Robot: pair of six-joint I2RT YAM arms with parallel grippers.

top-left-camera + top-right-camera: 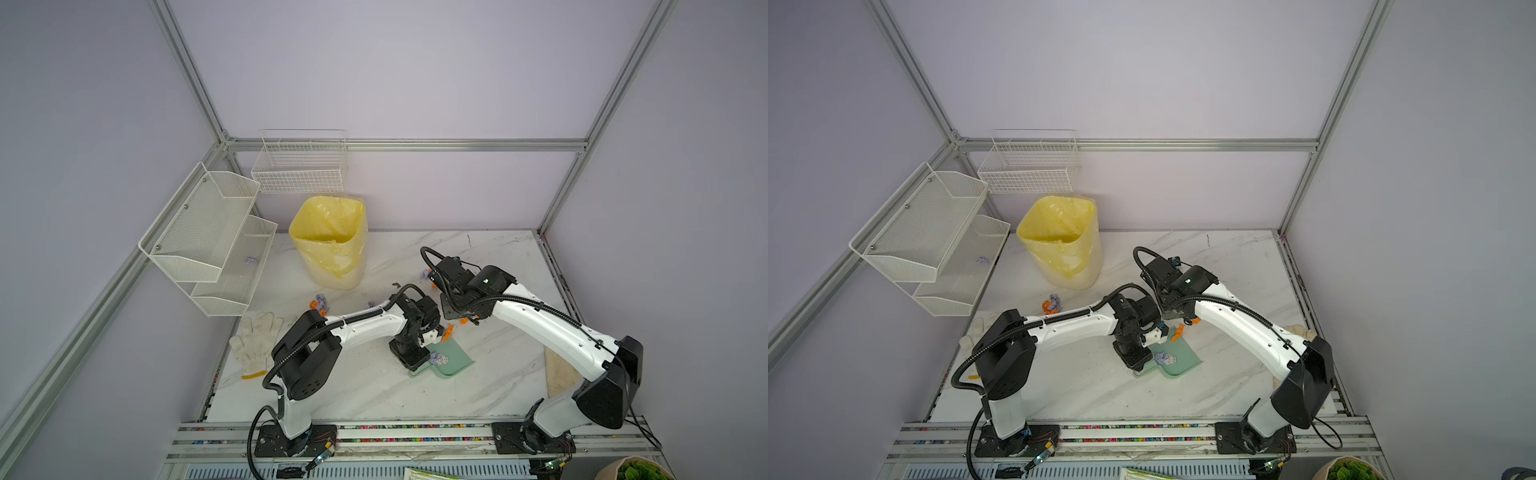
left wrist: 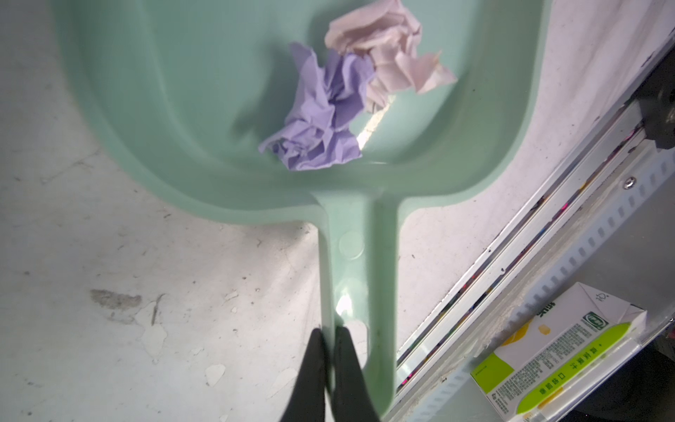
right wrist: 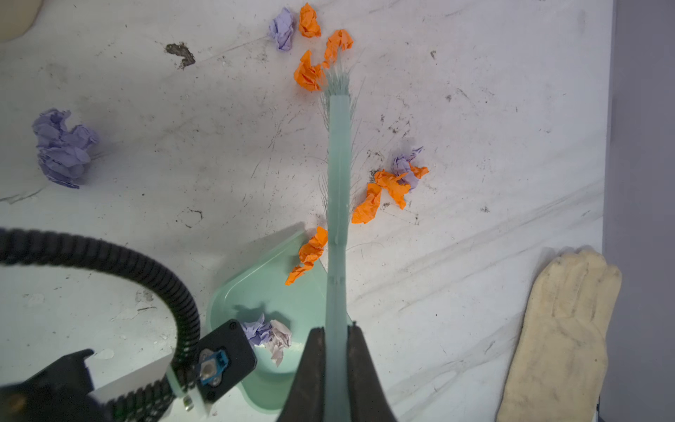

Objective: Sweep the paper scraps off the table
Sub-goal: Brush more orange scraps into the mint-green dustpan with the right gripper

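Paper scraps lie scattered on the tabletop; two wads sit inside the dustpan, one on a wire shelf. Left fingers clamp the dustpan handle; right fingers clamp the brush.

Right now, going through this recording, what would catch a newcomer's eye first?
Bright orange and lilac paper scraps dot the white table around the green brush in the right hand. The left hand holds a green dustpan with two wads inside. A yellow-lined bin stands at the back.
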